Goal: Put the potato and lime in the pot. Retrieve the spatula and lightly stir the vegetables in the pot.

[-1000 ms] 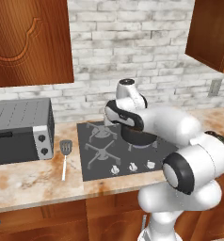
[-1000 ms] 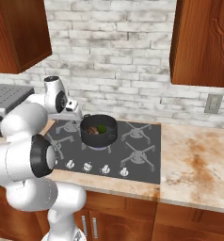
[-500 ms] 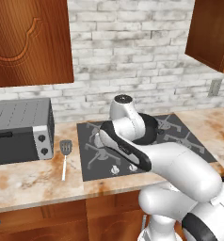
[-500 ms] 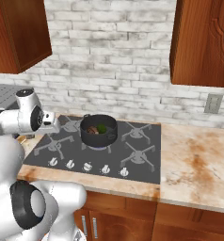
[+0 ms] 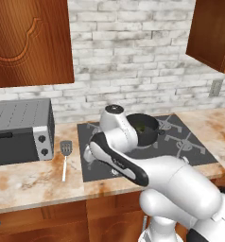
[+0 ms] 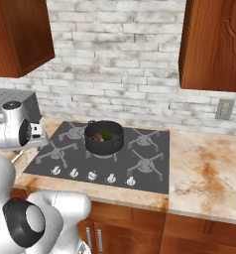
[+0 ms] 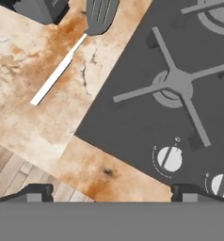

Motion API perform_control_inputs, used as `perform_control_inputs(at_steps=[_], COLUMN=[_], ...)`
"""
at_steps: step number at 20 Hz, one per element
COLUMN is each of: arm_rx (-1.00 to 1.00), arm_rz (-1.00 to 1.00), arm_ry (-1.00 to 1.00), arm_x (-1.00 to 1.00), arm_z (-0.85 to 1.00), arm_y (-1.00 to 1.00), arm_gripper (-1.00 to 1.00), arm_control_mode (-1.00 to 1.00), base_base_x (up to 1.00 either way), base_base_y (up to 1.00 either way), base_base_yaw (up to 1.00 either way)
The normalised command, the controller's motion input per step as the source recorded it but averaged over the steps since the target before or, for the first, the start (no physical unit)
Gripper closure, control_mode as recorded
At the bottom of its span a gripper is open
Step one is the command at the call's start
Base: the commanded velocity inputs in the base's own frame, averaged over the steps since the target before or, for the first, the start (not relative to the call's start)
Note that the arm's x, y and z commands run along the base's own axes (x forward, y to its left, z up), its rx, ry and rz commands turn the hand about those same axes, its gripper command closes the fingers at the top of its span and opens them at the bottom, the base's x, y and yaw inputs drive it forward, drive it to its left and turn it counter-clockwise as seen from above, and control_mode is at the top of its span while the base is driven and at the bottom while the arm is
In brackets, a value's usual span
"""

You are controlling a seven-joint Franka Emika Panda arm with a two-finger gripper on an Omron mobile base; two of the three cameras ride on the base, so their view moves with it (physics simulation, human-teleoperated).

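In the hand view the claw (image 7: 107, 195) hangs over the front edge of the counter (image 7: 34, 127), its two dark fingertips (image 7: 35, 192) set wide apart with nothing between them. Just beyond, the near left corner of the black cooktop (image 7: 147, 122) runs across the view, with white control knobs (image 7: 169, 158) along its front and a grey burner grate (image 7: 172, 82) behind them. On the marbled counter beside the cooktop lies the spatula (image 7: 69, 59), flat, its pale handle pointing towards the counter's front and its grey slotted head at the far end, close to the corner of the toaster oven (image 7: 38, 9). In the left base view the spatula (image 5: 65, 158) lies between the toaster oven (image 5: 21, 130) and the cooktop (image 5: 147, 146), touching neither. Farther back the pot (image 6: 104, 138) stands upright on the middle burner of the cooktop (image 6: 145, 163), well apart from the spatula. Inside it sit the lime (image 6: 107, 135) and the potato (image 6: 96, 135), side by side. In the left base view the arm covers part of the pot (image 5: 143, 126). Behind everything rises the pale brick wall (image 6: 120, 89), with wooden cabinets (image 6: 214, 44) above.
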Motion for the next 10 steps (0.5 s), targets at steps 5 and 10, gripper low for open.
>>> perform_control_inputs(at_steps=[5,10], arm_rx=[0.00,-0.02], arm_rz=[-0.06,-0.18], arm_ry=[0.24,0.13], arm_x=[0.01,0.01], arm_z=[-0.02,-0.01], arm_y=[0.56,0.67], arm_gripper=[-1.00,-1.00], arm_control_mode=[-1.00,-1.00], base_base_x=[0.00,0.00], base_base_y=[0.00,0.00], base_base_yaw=[0.00,0.00])
